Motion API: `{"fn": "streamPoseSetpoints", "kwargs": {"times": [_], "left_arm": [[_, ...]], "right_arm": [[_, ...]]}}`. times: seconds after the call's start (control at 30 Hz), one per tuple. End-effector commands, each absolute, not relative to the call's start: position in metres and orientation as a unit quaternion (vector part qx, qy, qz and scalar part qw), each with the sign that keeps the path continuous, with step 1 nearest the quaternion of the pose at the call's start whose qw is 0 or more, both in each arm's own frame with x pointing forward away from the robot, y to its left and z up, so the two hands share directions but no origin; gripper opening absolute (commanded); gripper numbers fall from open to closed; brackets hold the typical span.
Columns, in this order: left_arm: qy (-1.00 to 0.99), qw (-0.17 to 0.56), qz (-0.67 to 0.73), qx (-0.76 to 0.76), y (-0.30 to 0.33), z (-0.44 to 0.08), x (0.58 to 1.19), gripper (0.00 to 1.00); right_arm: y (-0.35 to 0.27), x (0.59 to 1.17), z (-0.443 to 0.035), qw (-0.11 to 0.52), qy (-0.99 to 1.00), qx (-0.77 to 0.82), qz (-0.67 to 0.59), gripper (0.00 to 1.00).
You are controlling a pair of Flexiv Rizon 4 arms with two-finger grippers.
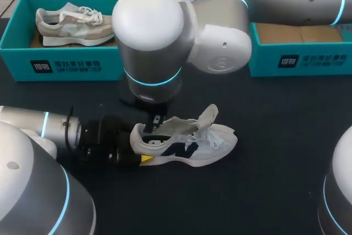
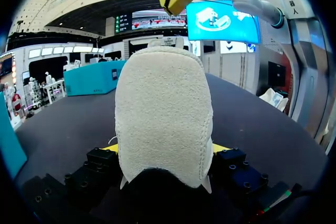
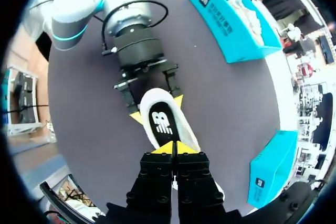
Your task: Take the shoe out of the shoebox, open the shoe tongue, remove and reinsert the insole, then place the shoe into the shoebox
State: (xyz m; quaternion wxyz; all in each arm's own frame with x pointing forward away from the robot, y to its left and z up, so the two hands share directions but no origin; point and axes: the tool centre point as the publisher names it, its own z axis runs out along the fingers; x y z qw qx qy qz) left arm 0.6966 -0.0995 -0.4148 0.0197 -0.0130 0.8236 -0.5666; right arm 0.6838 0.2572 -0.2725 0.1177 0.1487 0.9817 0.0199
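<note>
Position of the work: the shoe point(image 1: 187, 144) lies on its sole on the tabletop point(image 1: 275, 136), near the middle of the table, toe towards the right edge, outside both boxes.

Left gripper point(image 2: 166, 148): clenched on the shoe, one yellow tip on each flank of the heel point(image 2: 163, 114). Judged purpose: to pin the shoe down so that it cannot slide or lift while the other arm works inside it.

Right gripper point(image 3: 173, 148): poised over the shoe's mouth, just above the heel end of the insole point(image 3: 164, 121). Its yellow tips are pressed together, with nothing visible between them. The insole lies flat inside the shoe. The tongue point(image 1: 208, 115) stands pulled up and forward, which leaves the opening clear for that approach from above.

Containers: the far-left shoebox point(image 1: 60, 67), at the far left corner, holds a second shoe point(image 1: 71, 23), beige and grey, lying on its sole. The far-right shoebox point(image 1: 308, 61), along the far edge towards the right corner, shows only a brown floor; part of it is hidden by the right arm. It is judged to be the box awaiting this shoe
</note>
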Motion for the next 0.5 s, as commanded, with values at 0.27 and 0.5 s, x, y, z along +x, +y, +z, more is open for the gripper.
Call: {"fn": "streamPoseSetpoints", "kwargs": {"times": [0.27, 0.5], "left_arm": [[0.824, 0.02, -0.566, -0.013, -0.098, -0.416, 0.695, 0.0], [0.824, 0.02, -0.566, -0.013, -0.098, -0.416, 0.695, 0.0]], "right_arm": [[0.255, 0.691, -0.325, 0.067, 0.988, 0.139, 0.012, 0.0], [0.251, 0.706, -0.354, 0.038, 0.994, 0.103, 0.014, 0.0]]}}
